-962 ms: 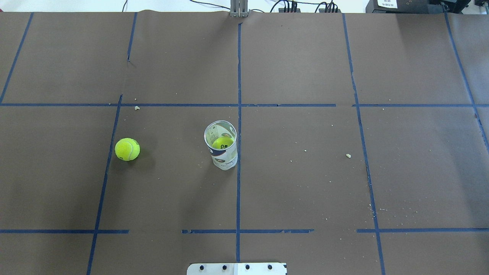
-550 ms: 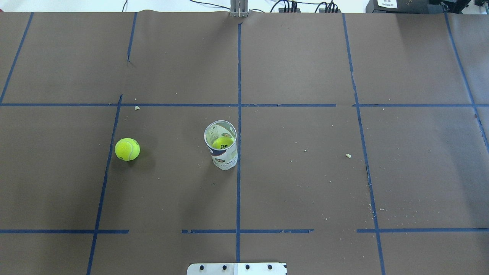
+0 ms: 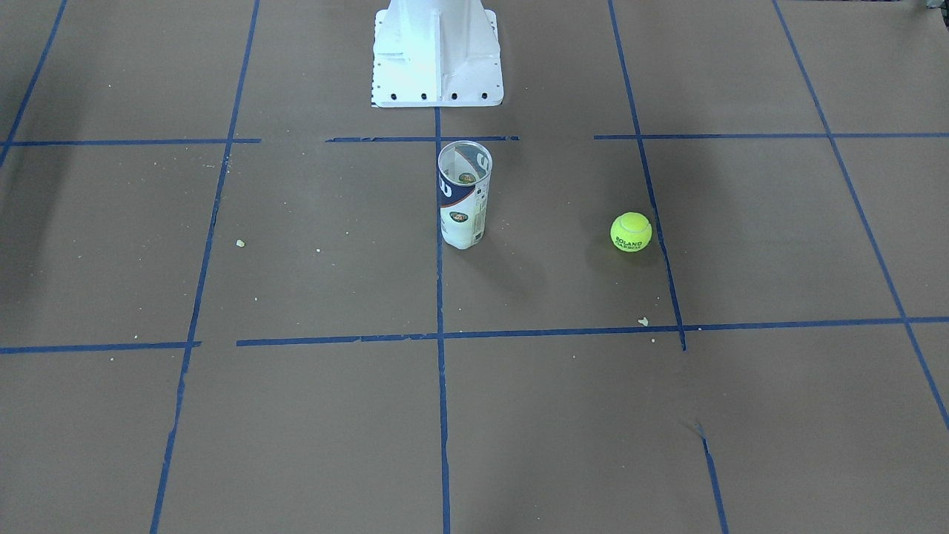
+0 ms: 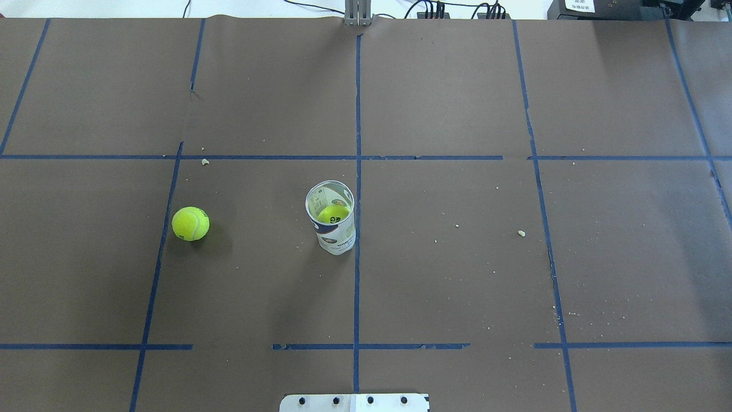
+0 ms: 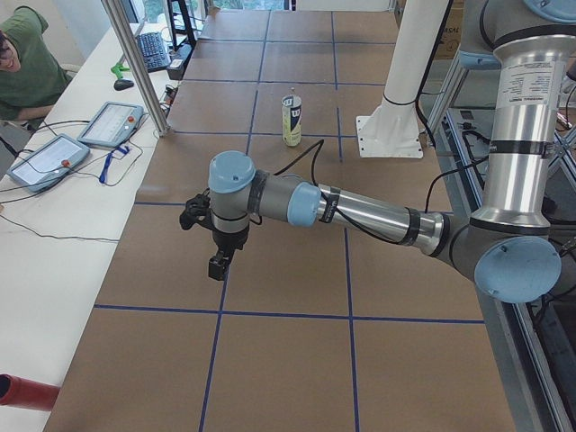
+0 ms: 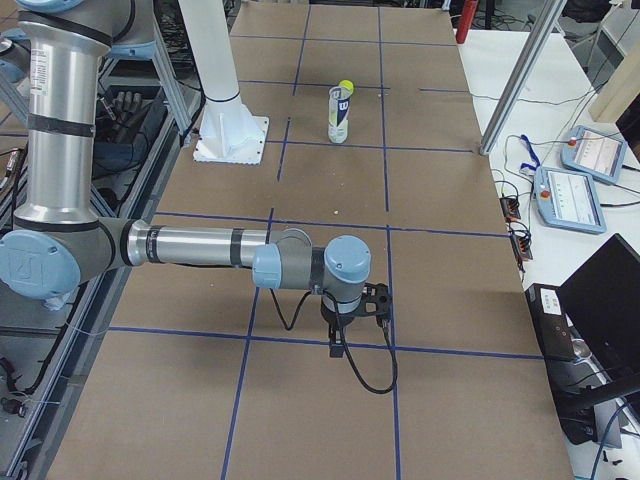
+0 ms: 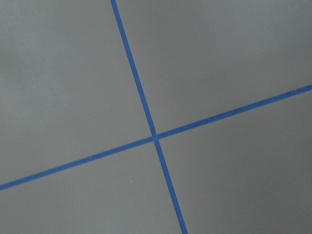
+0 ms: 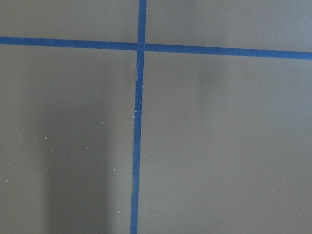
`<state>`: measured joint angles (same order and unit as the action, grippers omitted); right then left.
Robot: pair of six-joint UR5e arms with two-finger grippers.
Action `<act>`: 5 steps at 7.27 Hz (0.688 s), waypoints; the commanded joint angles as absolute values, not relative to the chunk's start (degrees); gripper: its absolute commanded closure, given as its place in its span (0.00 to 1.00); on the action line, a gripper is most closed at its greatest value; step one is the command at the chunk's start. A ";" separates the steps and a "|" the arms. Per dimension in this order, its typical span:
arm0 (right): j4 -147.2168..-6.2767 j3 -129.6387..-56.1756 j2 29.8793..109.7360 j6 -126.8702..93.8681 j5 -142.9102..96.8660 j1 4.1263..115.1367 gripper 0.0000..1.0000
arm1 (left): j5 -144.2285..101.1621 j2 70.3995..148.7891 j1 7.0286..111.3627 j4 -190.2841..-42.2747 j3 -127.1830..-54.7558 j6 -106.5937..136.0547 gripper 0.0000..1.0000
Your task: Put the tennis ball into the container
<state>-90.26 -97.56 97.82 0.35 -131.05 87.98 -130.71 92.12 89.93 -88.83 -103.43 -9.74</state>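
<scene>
The tennis ball (image 4: 190, 224) lies alone on the brown paper, on my left side of the table; the front view shows its lettering (image 3: 631, 232). The container (image 4: 331, 226) stands upright near the middle blue line, its mouth open (image 3: 463, 196), and a second yellow-green ball (image 4: 333, 214) sits inside it. Both grippers are far from these. The left gripper (image 5: 216, 261) hangs well above the paper toward the table's left end, and the right gripper (image 6: 338, 345) toward its right end. I cannot tell whether either is open or shut. Both wrist views show only paper and tape.
The base plate of a white post stands just behind the can. Blue tape lines (image 4: 357, 114) grid the paper. Along the far edge a side table holds tablets (image 5: 45, 160) beside a metal post (image 5: 135, 63), with an operator (image 5: 22, 54) seated there.
</scene>
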 commanded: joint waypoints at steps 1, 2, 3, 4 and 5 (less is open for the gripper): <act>-90.26 -97.56 97.82 0.35 -131.04 87.98 0.00 | -130.52 92.80 88.96 -89.99 -106.95 -2.53 0.00; -90.26 -97.56 97.82 0.35 -131.04 87.98 0.00 | -130.43 92.64 84.59 -93.05 -108.79 6.76 0.00; -90.26 -97.56 97.82 0.35 -131.04 87.98 0.00 | -130.08 92.72 79.50 -93.34 -110.37 16.25 0.00; -90.26 -97.56 97.82 0.35 -131.04 87.98 0.00 | -129.73 92.81 74.58 -93.69 -112.39 25.74 0.00; -90.26 -97.56 97.82 0.35 -131.04 87.98 0.00 | -128.60 92.90 70.09 -97.00 -113.63 35.32 0.00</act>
<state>-90.26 -97.56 97.82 0.35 -131.04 87.98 -129.65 92.78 76.09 -94.11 -111.68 22.98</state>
